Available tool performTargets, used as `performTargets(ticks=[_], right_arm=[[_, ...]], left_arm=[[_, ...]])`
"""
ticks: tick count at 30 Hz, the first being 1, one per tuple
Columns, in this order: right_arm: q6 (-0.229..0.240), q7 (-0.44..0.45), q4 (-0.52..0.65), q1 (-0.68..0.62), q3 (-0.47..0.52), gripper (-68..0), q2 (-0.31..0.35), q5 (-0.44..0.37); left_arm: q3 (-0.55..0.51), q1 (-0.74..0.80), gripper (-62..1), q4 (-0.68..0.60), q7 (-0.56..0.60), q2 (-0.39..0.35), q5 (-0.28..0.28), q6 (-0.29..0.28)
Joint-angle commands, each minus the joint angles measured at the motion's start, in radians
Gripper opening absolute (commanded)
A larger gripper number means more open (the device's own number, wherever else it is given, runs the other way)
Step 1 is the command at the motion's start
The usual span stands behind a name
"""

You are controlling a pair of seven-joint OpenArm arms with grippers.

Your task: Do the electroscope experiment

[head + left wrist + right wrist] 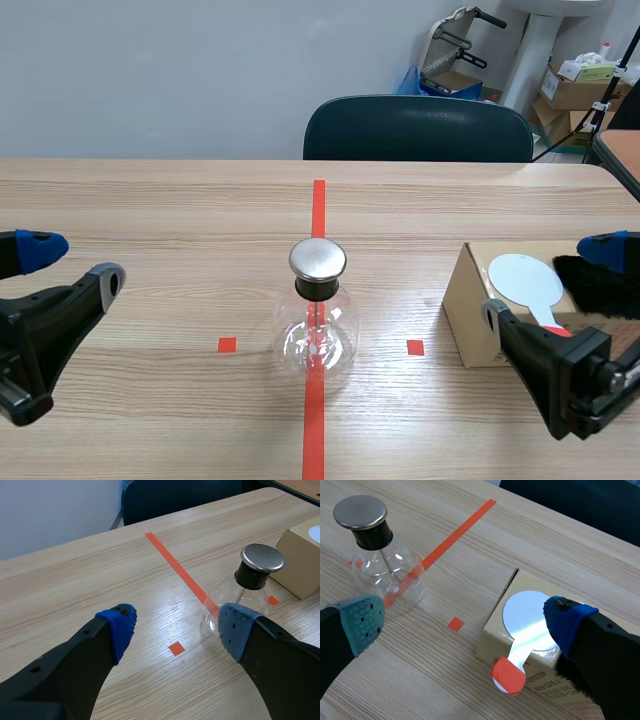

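A light wooden worktop with a red tape line running down its middle, seen from between two black robot arms.

The electroscope, a round clear glass flask, stands upright on the tape line at the centre of the worktop, between two small red tape squares. A black stopper closes its neck, a flat round metal cap sits on top, and a thin rod hangs down inside the glass.

To the flask's right, apart from it, sits a cardboard box. On the box lies a pale round paddle, its short handle wrapped in red at the end and reaching the box's near edge. Just beside the paddle, also on the box, is a black fuzzy piece; what exactly it is cannot be told.

The left claw is raised at the left, well apart from the flask, fingers partly open and holding nothing. The right claw is over the box, spread wide and holding nothing, with its blue-padded finger above the fuzzy piece.

A dark chair stands behind the far edge of the worktop.
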State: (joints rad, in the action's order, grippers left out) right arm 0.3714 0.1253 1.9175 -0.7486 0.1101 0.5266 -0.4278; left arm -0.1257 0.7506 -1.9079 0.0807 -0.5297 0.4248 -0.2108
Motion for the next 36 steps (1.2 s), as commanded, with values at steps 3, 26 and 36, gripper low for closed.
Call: performTargets(ticks=[3, 26, 36], right_arm=[[0.015, 0.015, 0.016, -0.002, 0.013, 0.4, 0.008, 0.045], [-0.514, 0.295, -0.093, -0.164, -0.016, 0.4, -0.186, 1.476], [-0.88, 0.243, -0.383, 0.003, -0.096, 0.4, -0.183, 1.501]], left_arm=[[0.002, 0.002, -23.5, -0.019, 0.015, -0.002, 0.003, -0.002], [0.075, -0.003, -23.4, -0.019, 0.024, -0.164, 0.002, -0.073], [0.157, -0.004, -23.4, -0.019, 0.106, -0.271, 0.002, -0.073]])
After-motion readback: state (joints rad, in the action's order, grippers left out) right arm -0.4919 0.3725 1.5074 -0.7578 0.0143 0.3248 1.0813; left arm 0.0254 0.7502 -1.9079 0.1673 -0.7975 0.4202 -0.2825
